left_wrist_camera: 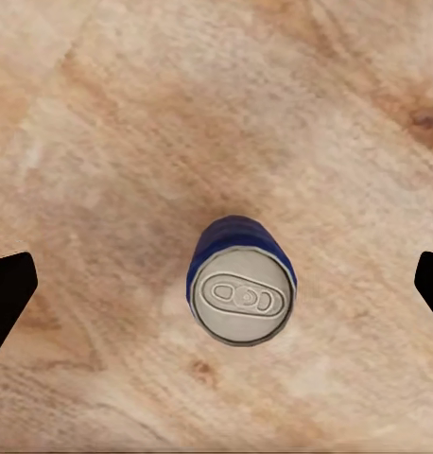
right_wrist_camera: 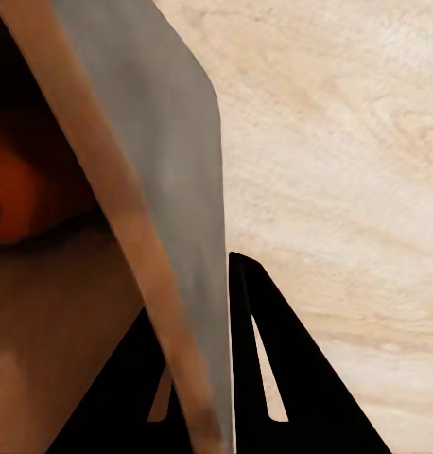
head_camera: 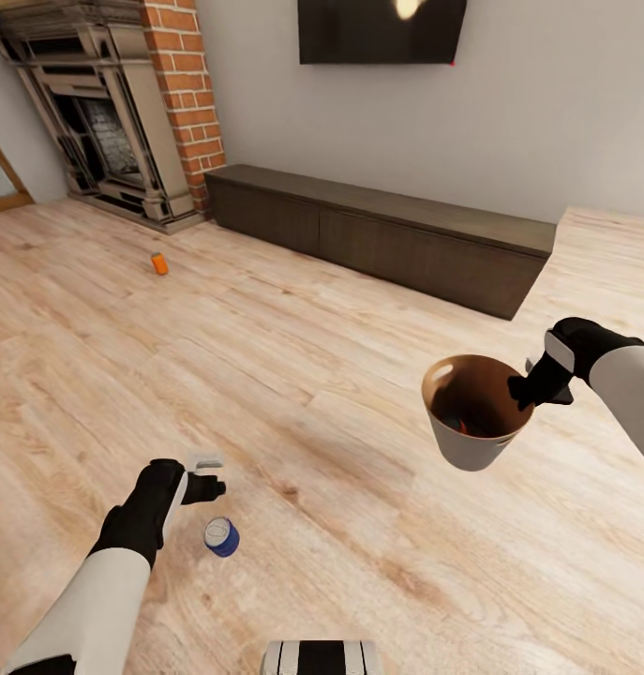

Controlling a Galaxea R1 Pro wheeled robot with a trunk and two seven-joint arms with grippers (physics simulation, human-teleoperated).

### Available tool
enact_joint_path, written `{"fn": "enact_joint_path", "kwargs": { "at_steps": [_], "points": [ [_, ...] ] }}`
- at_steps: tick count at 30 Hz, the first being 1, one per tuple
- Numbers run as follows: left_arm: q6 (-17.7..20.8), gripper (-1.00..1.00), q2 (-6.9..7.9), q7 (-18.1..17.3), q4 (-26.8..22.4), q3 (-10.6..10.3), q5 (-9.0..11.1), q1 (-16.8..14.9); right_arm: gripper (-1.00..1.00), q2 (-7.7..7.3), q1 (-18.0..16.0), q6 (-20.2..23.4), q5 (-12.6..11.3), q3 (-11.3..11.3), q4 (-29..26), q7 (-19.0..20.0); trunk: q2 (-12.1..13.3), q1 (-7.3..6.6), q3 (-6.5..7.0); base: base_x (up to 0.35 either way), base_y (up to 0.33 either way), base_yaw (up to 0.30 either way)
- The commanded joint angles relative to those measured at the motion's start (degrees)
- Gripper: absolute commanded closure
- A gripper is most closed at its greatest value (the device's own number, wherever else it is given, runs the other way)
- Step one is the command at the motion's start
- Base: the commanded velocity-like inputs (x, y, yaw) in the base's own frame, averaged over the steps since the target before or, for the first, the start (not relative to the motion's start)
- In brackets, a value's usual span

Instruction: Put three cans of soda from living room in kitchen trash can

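A dark blue can of soda with a pale grey top stands upright on the wood floor. My left gripper hovers above it, open, its fingertips spread wide to either side of the can without touching it. A bright orange can of soda stands far off on the floor near the fireplace. The trash can hangs in the air at the right, my right gripper shut on its rim. Another orange can lies inside it.
A long dark low cabinet runs along the far wall under a wall TV. The brick fireplace stands at the back left. Light wood floor spreads between them. My base shows at the bottom edge.
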Motion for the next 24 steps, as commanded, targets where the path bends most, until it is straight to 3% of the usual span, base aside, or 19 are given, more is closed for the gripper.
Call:
{"fn": "enact_joint_path", "kwargs": {
  "at_steps": [1, 13, 17, 24],
  "points": [
    [-0.01, -1.00, -0.02, 0.04, 0.01, 0.00, 0.00, 0.00, 1.00, 0.00, -0.06, 0.03, -0.45, -0.24, -0.02, 0.29, -0.03, 0.00, -0.31, 0.000, 0.000, 0.000],
    [-0.16, -1.00, -0.65, 0.19, 0.03, 0.00, 0.01, 0.00, 1.00, 0.02, -0.02, 0.03, -0.45, -0.23, -0.03, 0.22, -0.19, 0.31, -4.03, 0.000, 0.000, 0.000],
    [-0.29, -1.00, -0.81, 0.16, -0.14, 0.00, 0.08, 0.00, 1.00, 0.03, -0.33, 0.03, -0.40, -0.08, 0.03, 0.23, -0.19, 0.31, -4.37, 0.000, 0.000, 0.000],
    [-0.40, -1.00, -0.93, 0.04, -0.39, 0.00, 0.10, 0.01, 1.00, 0.03, -2.54, 0.03, -0.04, 6.11, 0.21, 0.29, -0.19, 0.31, -4.54, 0.000, 0.000, 0.000]
  ]
}}
